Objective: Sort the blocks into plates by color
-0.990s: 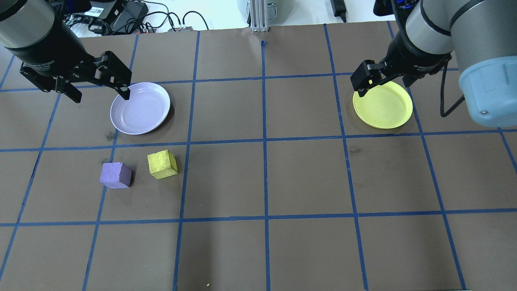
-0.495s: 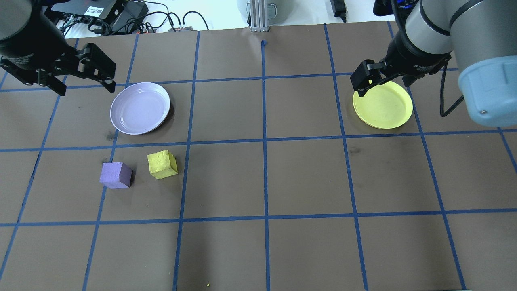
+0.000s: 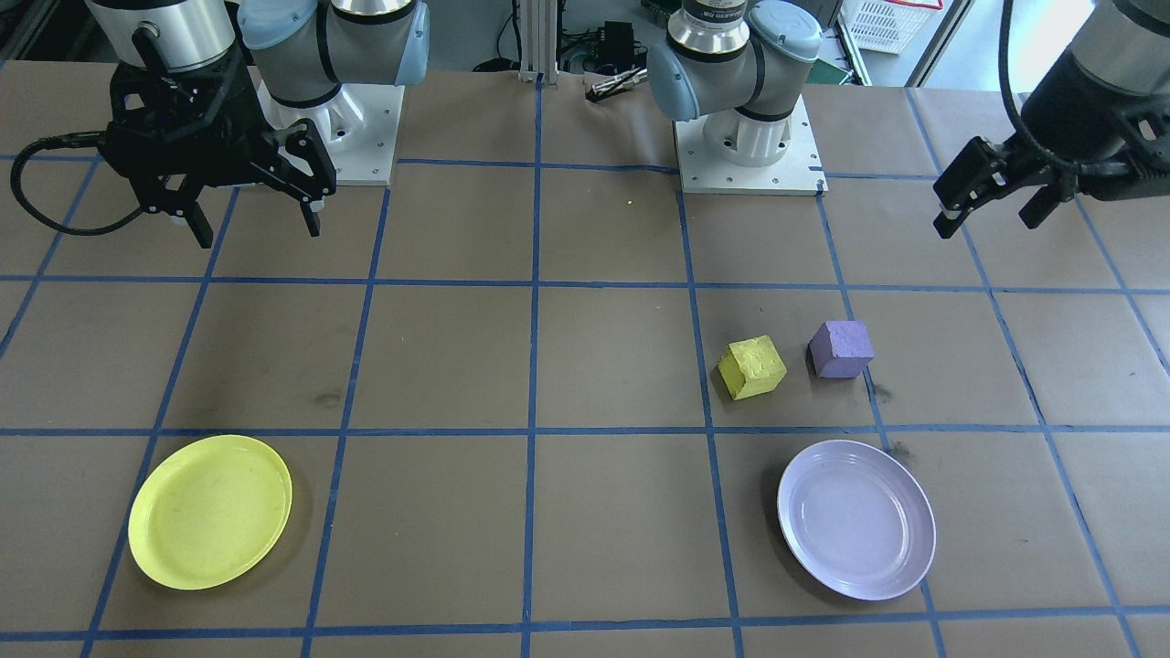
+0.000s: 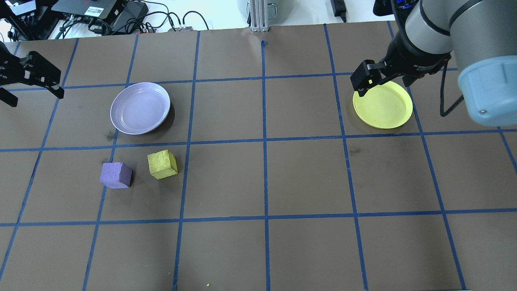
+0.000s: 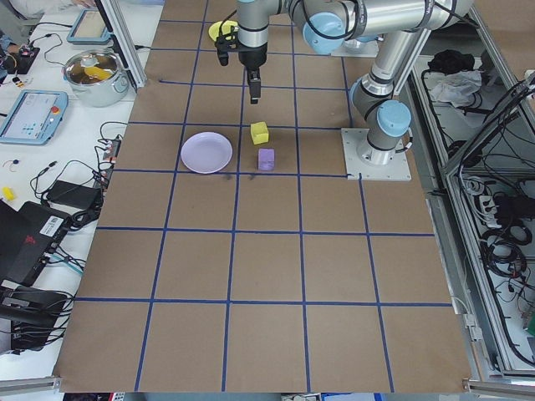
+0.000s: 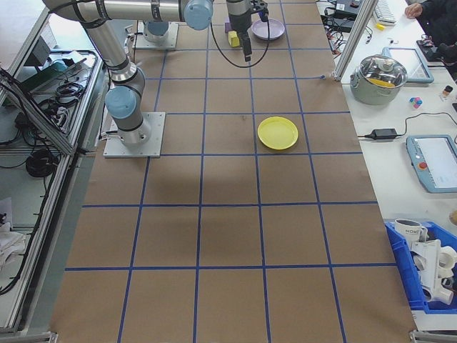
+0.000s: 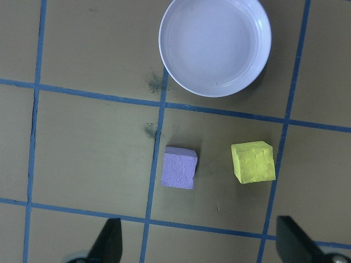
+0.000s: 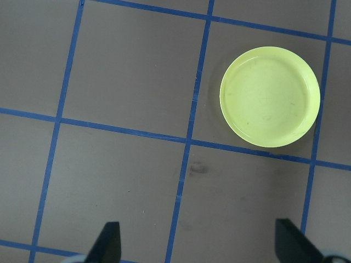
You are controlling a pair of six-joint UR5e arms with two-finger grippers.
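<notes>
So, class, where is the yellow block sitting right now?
In the overhead view the yellow block sits on the table's left half, just right of the purple block and near the lavender plate, far from the yellow plate.

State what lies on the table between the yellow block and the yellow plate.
Nothing: in the overhead view, only bare brown table crossed by blue tape lines separates the yellow block from the yellow plate.

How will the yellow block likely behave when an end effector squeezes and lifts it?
The yellow block has a rough, foam-like surface, so it probably grips well and may compress slightly. It is small and looks light for its size. Its flat faces suggest it won't roll, though a push could slide it toward the purple block close beside it.
</notes>
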